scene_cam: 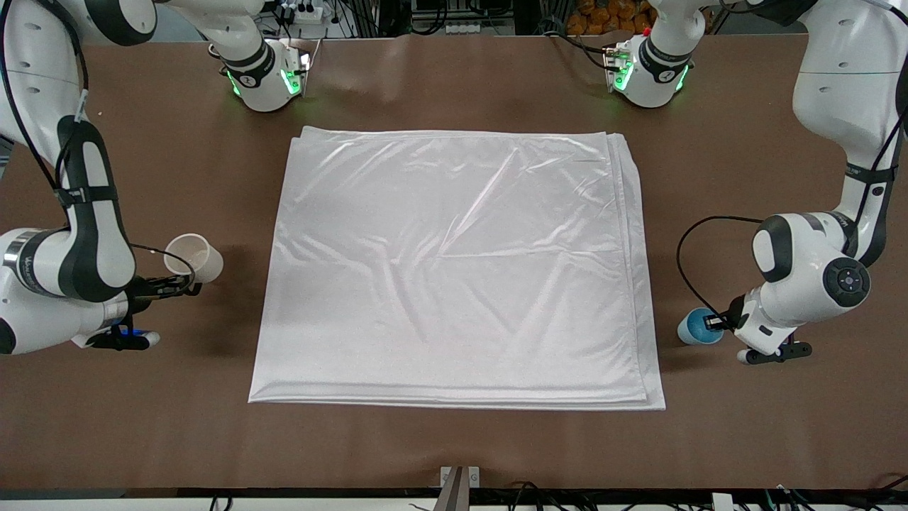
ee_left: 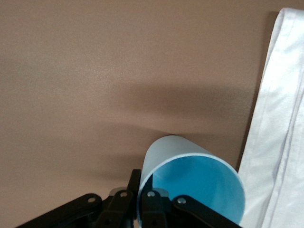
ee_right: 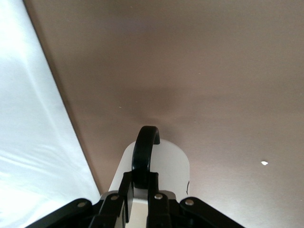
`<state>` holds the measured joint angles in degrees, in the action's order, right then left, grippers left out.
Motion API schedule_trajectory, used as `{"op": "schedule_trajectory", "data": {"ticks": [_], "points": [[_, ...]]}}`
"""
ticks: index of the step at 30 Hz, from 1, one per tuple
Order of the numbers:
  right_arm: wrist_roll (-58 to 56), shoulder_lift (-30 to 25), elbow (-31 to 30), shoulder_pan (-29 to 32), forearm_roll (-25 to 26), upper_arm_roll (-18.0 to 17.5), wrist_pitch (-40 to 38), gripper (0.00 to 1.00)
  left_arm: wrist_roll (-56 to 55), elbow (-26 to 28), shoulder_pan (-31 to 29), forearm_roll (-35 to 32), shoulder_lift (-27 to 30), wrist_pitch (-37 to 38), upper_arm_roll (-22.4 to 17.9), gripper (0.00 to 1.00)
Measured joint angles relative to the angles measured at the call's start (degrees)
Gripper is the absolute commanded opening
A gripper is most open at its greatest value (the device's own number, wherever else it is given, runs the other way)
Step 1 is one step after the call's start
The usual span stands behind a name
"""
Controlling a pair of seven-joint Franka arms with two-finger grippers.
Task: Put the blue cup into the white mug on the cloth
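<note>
One blue cup (scene_cam: pixel 698 326) tipped sideways, mouth away from cloth (scene_cam: pixel 454 270), clamped at rim by left claw (scene_cam: pixel 715 323) over worktop (scene_cam: pixel 454 447). One white mug (scene_cam: pixel 193 258) tilted, mouth toward right arm's end, gripped at handle by right claw (scene_cam: pixel 183 284) beside cloth.

The cloth (scene_cam: pixel 454 270) lies mid-table. The white mug (scene_cam: pixel 193 258) sits at its nine o'clock, the blue cup (scene_cam: pixel 697 327) near four o'clock, apparently both off it.

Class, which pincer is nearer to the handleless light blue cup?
Left. The left pincer grips the handleless light blue cup; the right pincer holds the white mug at the table's right-arm end.
</note>
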<state>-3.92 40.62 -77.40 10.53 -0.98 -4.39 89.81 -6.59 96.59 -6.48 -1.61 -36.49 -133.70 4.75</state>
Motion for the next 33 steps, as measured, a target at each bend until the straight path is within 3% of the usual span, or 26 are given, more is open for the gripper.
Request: {"op": "schedule_trajectory", "data": {"ticks": [7,22,33], "points": [[5.35,0.01,0.31,-0.93,0.00,-2.37,0.00,0.00,0.07,-0.77,0.49,0.00,0.62,0.00,0.32,0.00],[7.54,0.00,1.15,-1.00,-0.29,-2.85,0.01,0.00,0.92,-1.23,2.38,0.00,6.54,4.41,2.12,0.00],[17.92,0.01,1.61,-4.61,-2.90,-4.27,1.65,0.00,0.92,-1.23,3.85,0.00,7.96,5.13,2.22,0.00]]}}
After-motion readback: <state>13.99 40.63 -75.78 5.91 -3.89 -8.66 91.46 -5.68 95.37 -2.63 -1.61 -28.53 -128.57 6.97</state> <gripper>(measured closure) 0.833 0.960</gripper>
